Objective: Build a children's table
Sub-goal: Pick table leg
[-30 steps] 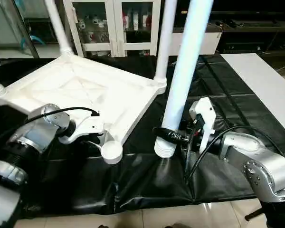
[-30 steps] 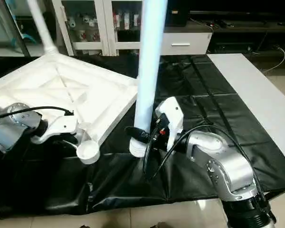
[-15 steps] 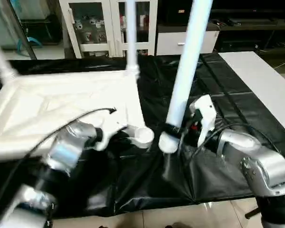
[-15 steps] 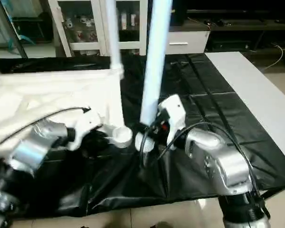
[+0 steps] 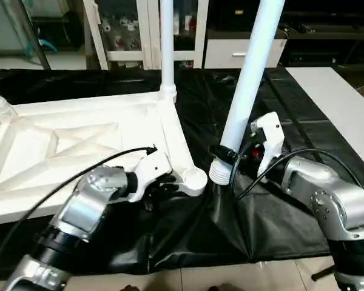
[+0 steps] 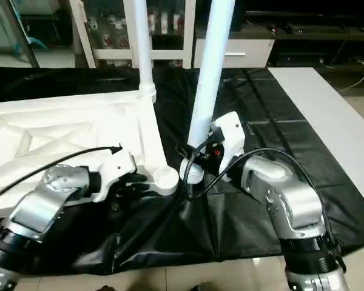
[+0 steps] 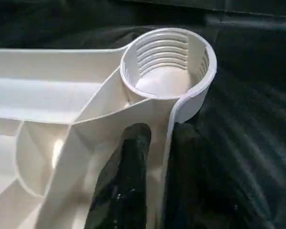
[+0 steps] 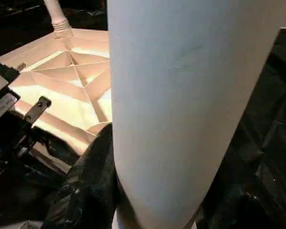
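One tabletop [image 5: 79, 145], three legs [image 5: 250, 73] visible

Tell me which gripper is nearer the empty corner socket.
Left. The left gripper clamps the tabletop's edge wall right beside the empty corner socket. The right gripper holds the loose leg just past it.

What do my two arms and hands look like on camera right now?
Both forearms are silver metal cylinders with round joint housings. Each carries a white plastic wrist shell ending in the left hand and right hand, with two black fingers each. A black cable loops along each arm.
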Motion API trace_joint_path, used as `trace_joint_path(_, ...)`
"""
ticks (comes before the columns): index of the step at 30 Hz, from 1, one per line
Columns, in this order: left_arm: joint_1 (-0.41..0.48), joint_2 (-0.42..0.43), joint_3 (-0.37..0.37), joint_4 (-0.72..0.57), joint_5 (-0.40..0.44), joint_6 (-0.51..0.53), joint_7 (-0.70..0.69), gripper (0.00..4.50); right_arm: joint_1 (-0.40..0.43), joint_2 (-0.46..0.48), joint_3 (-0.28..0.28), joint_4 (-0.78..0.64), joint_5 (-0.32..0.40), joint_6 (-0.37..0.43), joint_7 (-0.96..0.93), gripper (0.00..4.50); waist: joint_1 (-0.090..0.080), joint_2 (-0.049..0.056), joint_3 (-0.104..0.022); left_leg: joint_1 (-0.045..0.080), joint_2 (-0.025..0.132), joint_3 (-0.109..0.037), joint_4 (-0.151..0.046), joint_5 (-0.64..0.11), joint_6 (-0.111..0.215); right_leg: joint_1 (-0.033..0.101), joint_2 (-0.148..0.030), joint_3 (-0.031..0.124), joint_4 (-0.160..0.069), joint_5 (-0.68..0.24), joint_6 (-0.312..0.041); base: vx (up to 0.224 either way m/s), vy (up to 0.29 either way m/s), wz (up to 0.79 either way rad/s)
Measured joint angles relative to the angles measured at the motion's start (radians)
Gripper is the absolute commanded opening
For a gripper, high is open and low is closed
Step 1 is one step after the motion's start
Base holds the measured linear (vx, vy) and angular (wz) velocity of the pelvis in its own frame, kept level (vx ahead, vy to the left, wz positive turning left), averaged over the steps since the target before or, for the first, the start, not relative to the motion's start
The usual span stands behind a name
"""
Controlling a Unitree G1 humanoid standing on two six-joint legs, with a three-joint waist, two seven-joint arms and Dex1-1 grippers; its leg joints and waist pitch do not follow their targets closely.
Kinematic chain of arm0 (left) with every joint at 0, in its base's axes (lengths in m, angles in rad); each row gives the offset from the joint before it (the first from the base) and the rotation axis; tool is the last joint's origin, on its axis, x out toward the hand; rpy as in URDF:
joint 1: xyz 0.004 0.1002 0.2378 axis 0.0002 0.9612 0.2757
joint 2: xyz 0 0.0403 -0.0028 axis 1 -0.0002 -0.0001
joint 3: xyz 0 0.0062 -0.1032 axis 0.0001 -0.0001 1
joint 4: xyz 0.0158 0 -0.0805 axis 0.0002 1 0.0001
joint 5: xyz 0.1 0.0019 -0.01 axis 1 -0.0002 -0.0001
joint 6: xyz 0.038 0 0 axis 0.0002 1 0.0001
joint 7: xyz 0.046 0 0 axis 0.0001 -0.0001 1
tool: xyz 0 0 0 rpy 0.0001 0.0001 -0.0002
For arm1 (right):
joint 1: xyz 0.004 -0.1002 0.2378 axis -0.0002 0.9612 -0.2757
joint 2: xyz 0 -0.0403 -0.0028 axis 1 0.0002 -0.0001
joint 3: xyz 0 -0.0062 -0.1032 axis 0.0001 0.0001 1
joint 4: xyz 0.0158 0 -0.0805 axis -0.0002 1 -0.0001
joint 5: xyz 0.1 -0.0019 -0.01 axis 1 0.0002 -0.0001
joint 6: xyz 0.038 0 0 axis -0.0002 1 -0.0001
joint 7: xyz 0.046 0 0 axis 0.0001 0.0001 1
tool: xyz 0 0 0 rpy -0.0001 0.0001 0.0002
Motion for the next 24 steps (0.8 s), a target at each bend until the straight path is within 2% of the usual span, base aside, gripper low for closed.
trace_joint_path(6, 0.0, 0.078, 0.002, 0.0, -0.002, -0.01, -0.064, 1.38, -0.005, -0.004, 0.007, 0.0, 0.001, 0.0, 0.035, 1.86, 0.001, -0.003, 0.0, 0.001, 0.0, 0.0, 0.0, 0.0, 0.0, 0.0, 0.001, 0.0, 0.001, 0.0, 0.0, 0.0, 0.0, 0.0)
trace_joint_path(10, 0.003, 0.101, 0.001, 0.002, -0.01, -0.001, -0.103, 1.38, -0.006, -0.004, 0.017, 0.001, 0.001, -0.001, 0.04, 1.86, 0.004, -0.003, 0.0, 0.001, 0.0, 0.0, 0.0, 0.0, 0.0, 0.0, 0.0, 0.001, 0.001, 0.0, 0.0, 0.0, 0.0, 0.0)
trace_joint_path(20, -0.009, 0.073, 0.0, 0.096, -0.021, -0.059, -0.089, 1.38, -0.017, -0.003, 0.019, 0.004, -0.001, -0.004, 0.057, 1.86, 0.01, -0.004, -0.001, 0.003, 0.0, 0.0, 0.0, 0.0, 0.0, 0.002, 0.0, 0.001, 0.001, 0.0, 0.0, 0.0, 0.0, 0.0)
trace_joint_path(21, -0.01, 0.073, 0.0, 0.101, -0.021, -0.065, -0.089, 1.19, -0.018, -0.003, 0.019, 0.004, -0.001, -0.004, 0.057, 1.86, 0.01, -0.004, -0.001, 0.004, 0.0, 0.001, 0.0, 0.0, 0.0, 0.002, 0.0, 0.001, 0.001, 0.0, 0.0, 0.0, 0.0, 0.0)
trace_joint_path(24, -0.012, 0.065, 0.006, 0.129, -0.026, -0.099, -0.083, 1.19, -0.025, 0.006, 0.021, 0.014, -0.001, -0.005, 0.058, 1.86, 0.01, -0.003, -0.001, 0.005, 0.0, 0.001, 0.0, 0.0, 0.0, 0.004, 0.0, 0.002, 0.001, 0.0, 0.0, 0.0, 0.0, 0.0)
